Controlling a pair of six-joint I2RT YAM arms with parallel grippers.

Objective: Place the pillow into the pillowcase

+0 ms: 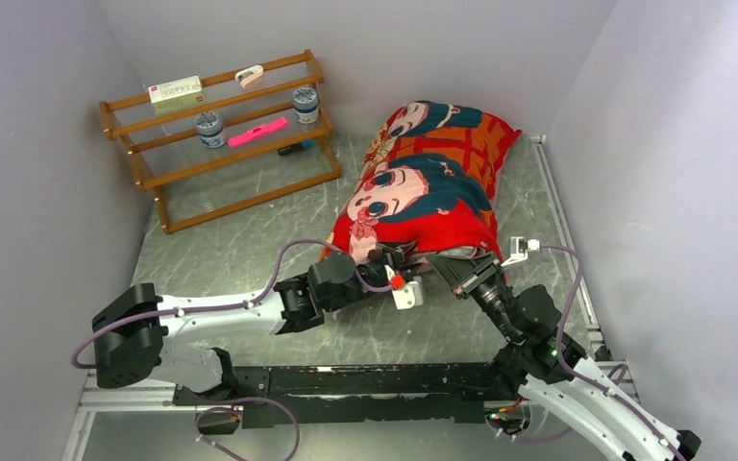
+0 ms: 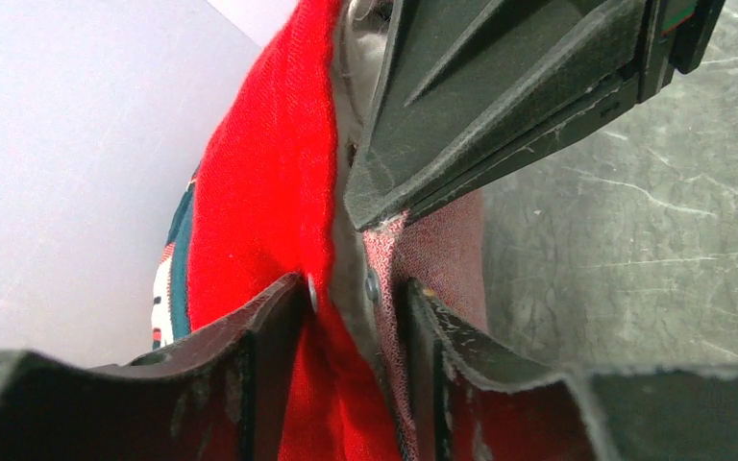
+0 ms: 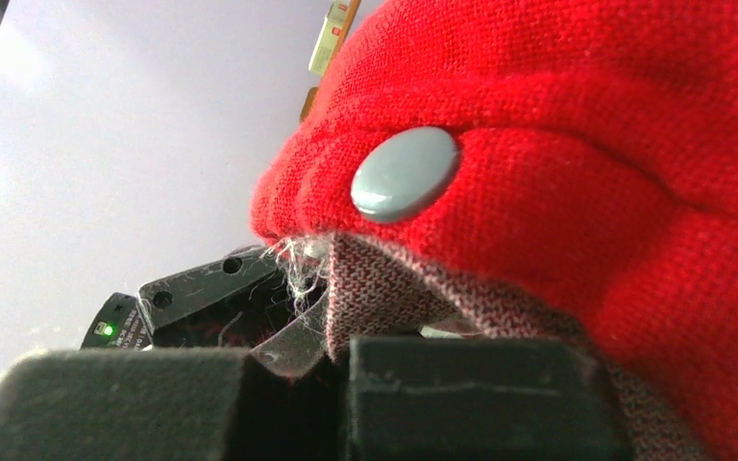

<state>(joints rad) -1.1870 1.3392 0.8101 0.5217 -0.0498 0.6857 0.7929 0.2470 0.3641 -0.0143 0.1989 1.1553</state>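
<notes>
Top: plump pillowcase (image 1: 423,182) lies on table (image 1: 250,250), centre to back-right. The left gripper (image 1: 391,259) & right gripper (image 1: 432,259) meet at its near end.
L wrist: left fingers (image 2: 269,327) parted, hem loose btwn them, not pinched.
R wrist: right fingers (image 3: 480,394) clenched on pinkish hem, just below grey snap (image 3: 405,174).

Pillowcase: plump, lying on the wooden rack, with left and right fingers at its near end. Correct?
No: the top external view shows the pillowcase on the table, right of the wooden rack. It is plump, with left fingers and right fingers at its near end.
</notes>
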